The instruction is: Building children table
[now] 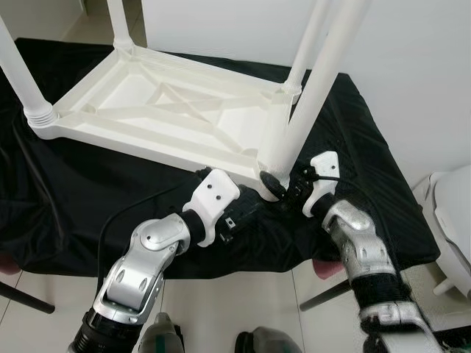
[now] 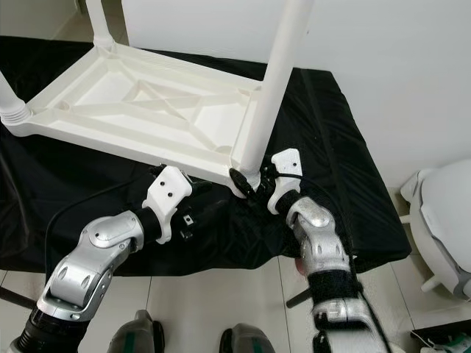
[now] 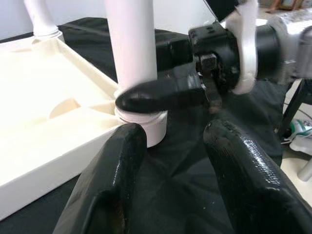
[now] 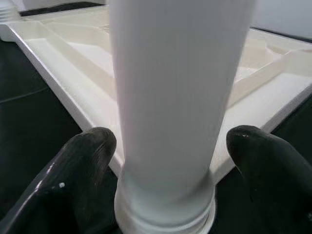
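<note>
The white children table (image 1: 169, 110) lies upside down on a black cloth (image 1: 353, 147) covering the tabletop, its underside ribs facing up and its legs pointing upward. The near-right leg (image 1: 309, 95) stands in its corner socket set back from the cloth's front edge, close to the robot. The right hand (image 4: 165, 146) straddles the base of this leg with its fingers (image 4: 83, 156) spread, one on each side and not visibly pressing the plastic. The left hand (image 3: 170, 161) sits just beside the same corner, fingers apart and holding nothing. Judged risks: the leg appears tilted in the head views, so turning it now could cross-thread the collar; an uneven closing grip could push the leg sideways; a hard push could slide the frame on the cloth
</note>
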`<state>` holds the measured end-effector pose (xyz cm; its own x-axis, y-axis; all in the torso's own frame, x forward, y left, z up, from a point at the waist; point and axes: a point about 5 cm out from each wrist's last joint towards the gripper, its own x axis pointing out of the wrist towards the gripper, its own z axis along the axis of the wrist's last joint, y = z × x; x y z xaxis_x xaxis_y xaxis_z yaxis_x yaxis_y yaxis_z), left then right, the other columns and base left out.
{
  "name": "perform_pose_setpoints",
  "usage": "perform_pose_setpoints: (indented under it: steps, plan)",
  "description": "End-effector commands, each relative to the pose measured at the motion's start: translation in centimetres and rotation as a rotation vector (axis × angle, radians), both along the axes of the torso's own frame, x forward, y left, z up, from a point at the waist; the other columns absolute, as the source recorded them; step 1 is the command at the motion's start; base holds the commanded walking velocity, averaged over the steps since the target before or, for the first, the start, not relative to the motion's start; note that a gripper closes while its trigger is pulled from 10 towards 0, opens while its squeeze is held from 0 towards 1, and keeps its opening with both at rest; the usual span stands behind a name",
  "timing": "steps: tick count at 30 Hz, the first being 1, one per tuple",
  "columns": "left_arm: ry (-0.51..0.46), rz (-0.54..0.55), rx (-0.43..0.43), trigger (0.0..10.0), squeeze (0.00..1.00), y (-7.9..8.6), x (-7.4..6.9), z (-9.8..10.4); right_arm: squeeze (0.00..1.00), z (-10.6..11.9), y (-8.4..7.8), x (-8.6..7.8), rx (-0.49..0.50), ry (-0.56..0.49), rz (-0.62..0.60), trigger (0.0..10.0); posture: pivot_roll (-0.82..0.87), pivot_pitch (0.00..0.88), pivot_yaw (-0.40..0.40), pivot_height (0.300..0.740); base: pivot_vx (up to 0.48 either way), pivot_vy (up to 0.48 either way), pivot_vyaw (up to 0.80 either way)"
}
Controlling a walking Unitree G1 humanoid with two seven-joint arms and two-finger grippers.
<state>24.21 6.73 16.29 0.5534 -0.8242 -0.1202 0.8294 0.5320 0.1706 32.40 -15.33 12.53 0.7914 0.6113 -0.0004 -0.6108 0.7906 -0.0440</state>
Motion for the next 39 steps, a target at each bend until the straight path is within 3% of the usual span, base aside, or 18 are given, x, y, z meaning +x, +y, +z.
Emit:
perform_pose_setpoints:
  steps: [1,14,15,16,17,29,30,34,35,39]
  plan:
    - [-0.007,0.044,0.001,10.0,0.00,0.0,0.3,0.1,0.00,-0.4,-0.1,0.2,-0.009,0.006,0.034,10.0,-0.04,0.006,-0.069,0.740,0.000,0.000,0.00]
    - [-0.012,0.049,0.006,10.0,0.00,0.3,0.2,0.3,0.00,-0.5,0.5,1.3,-0.067,0.000,0.112,10.0,-0.02,0.003,-0.065,0.740,0.000,0.000,0.00]
    - [-0.011,0.050,0.007,10.0,0.00,0.3,0.1,0.3,0.00,-0.5,0.6,1.4,-0.068,-0.003,0.113,3.6,-0.01,0.008,-0.068,0.740,0.000,0.000,0.00]
    - [-0.011,0.050,0.007,10.0,0.00,0.3,0.1,0.3,0.00,-0.5,0.6,1.4,-0.068,-0.003,0.113,3.6,-0.01,0.008,-0.068,0.740,0.000,0.000,0.00]
    - [-0.009,0.051,0.007,10.0,0.00,0.3,0.1,0.2,0.00,-0.6,0.7,1.5,-0.064,-0.008,0.120,0.0,-0.01,0.009,-0.070,0.740,0.000,0.000,0.00]
    - [0.002,0.046,0.001,10.0,0.00,0.0,-0.1,0.1,0.00,-1.3,0.9,1.1,-0.052,-0.025,0.163,0.0,-0.01,0.012,-0.080,0.740,0.000,0.000,0.00]
    - [0.002,0.045,0.001,10.0,0.00,0.0,-0.1,0.1,0.00,-1.6,0.9,0.9,-0.051,-0.023,0.151,5.3,-0.01,0.012,-0.086,0.740,0.000,0.000,0.00]
    - [0.002,0.045,0.001,10.0,0.00,-0.1,-0.2,0.1,0.00,-1.7,0.9,0.8,-0.051,-0.022,0.144,5.3,-0.01,0.012,-0.086,0.740,0.000,0.000,0.00]
    - [0.002,0.046,-0.001,10.0,0.00,-0.1,-0.2,0.1,0.00,-1.8,1.0,0.7,-0.041,-0.013,0.126,10.0,-0.01,0.011,-0.090,0.740,0.000,0.000,0.00]
    - [0.004,0.049,-0.004,10.0,0.00,-0.1,-0.2,0.0,0.00,-1.8,1.5,-0.2,0.014,0.007,0.040,10.0,-0.02,0.013,-0.095,0.740,0.000,0.000,0.00]
